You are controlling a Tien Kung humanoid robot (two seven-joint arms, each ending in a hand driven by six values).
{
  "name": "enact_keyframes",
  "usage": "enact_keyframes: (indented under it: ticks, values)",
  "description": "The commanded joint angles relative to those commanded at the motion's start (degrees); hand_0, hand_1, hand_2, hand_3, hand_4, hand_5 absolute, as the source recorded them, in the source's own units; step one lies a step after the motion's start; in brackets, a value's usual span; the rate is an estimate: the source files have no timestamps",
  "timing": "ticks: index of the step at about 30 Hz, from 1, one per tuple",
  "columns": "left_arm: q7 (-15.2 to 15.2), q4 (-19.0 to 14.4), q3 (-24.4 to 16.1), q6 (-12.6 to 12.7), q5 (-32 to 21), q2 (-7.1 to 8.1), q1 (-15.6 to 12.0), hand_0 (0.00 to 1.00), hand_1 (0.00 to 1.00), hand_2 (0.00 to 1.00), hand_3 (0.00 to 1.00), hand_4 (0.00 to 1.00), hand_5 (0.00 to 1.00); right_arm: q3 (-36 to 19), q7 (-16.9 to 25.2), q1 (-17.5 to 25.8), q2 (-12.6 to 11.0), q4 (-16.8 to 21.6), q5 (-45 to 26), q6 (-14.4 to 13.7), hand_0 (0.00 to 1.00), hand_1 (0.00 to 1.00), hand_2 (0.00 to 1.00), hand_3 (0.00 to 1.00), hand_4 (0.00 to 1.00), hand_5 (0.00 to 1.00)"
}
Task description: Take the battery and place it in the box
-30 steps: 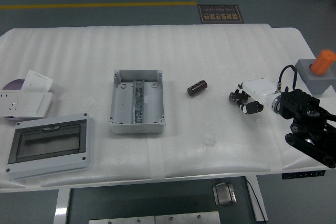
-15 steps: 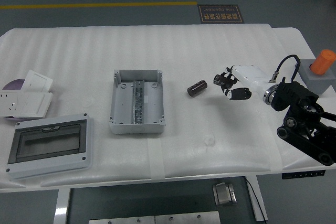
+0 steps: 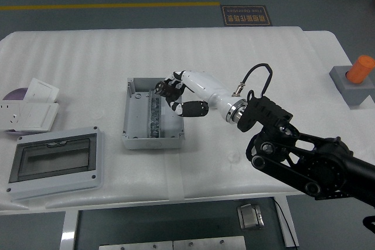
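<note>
White-shelled, my right hand [image 3: 176,95] is hovering over the grey box [image 3: 153,113], fingers curled, its grasp unclear

The right robot hand [image 3: 176,95], fingers curled, hovers over the open grey box [image 3: 152,113] on the white table [image 3: 246,57].

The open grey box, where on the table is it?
In the head view, the grey box lies left of the table's middle, under the right hand, with a clear-windowed cover to its lower left.

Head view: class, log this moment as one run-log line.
right hand above grey box, far right part | battery: not visible | grasp: unclear | left arm: out of view
</note>
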State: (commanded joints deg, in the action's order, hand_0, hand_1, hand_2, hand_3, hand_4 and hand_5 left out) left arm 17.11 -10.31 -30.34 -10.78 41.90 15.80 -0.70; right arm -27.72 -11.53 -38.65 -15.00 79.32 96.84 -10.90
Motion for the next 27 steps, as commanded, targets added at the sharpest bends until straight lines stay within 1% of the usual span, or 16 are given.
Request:
enact_keyframes:
  ticks: [1,5,6,9,12,13,21,23,24,27]
  values:
    - [0.0,0.0,0.1,0.1,0.0,0.00,0.0,0.644,0.670,0.517,0.560,0.638,0.443,0.6,-0.1,0.2,0.8,-0.8,0.1,0.2,0.785,0.705,0.753,0.761,0.444,0.216]
    - [-0.1,0.0,0.3,0.2,-0.3,0.02,0.0,0.644,0.670,0.517,0.560,0.638,0.443,2.1,-0.1,0.6,2.8,-3.6,0.4,0.2,0.785,0.705,0.753,0.761,0.444,0.216]
    - [-0.2,0.0,0.4,0.2,-0.4,0.02,0.0,0.644,0.667,0.507,0.554,0.638,0.443,2.4,-0.2,0.7,3.1,-4.2,0.5,0.1,0.981,0.937,0.998,0.998,0.689,0.331]
    - [-0.2,0.0,0.5,0.2,-0.6,0.05,0.1,0.644,0.667,0.507,0.554,0.638,0.443,2.7,-0.2,0.9,3.1,-5.1,0.6,0.0,0.981,0.937,0.998,0.998,0.689,0.331]
    - [-0.2,0.0,0.7,0.2,-0.8,0.06,0.2,0.644,0.667,0.507,0.554,0.638,0.443,2.0,-0.2,0.9,2.4,-5.4,0.5,0.1,0.981,0.937,0.998,0.998,0.689,0.331]
    - [-0.2,0.0,0.7,0.2,-0.8,0.06,0.3,0.644,0.667,0.505,0.553,0.633,0.439,1.6,-0.2,0.8,2.1,-5.5,0.4,0.1,0.998,0.959,0.998,0.998,0.769,0.392]
    - [-0.3,0.0,1.0,0.2,-1.1,-0.04,0.4,0.643,0.668,0.504,0.554,0.630,0.434,-1.8,-0.6,0.2,-0.2,-6.0,0.4,-0.1,0.998,0.948,0.998,0.998,0.778,0.395]
    - [-0.3,0.0,1.1,0.2,-1.2,-0.08,0.5,0.643,0.668,0.504,0.554,0.630,0.434,-3.2,-1.5,-0.3,-0.9,-7.1,1.1,-0.8,0.998,0.948,0.998,0.998,0.778,0.395]
    - [-0.3,0.0,1.0,0.2,-1.1,-0.09,0.5,0.642,0.666,0.503,0.552,0.615,0.421,-3.7,-1.9,-0.6,-1.1,-7.8,1.4,-1.2,0.998,0.941,0.986,0.998,0.780,0.396]
    - [-0.4,0.0,1.1,0.3,-1.2,-0.08,0.7,0.642,0.666,0.503,0.552,0.615,0.421,-3.7,-3.6,-1.8,-1.7,-11.0,1.8,-1.2,0.998,0.941,0.986,0.998,0.780,0.396]
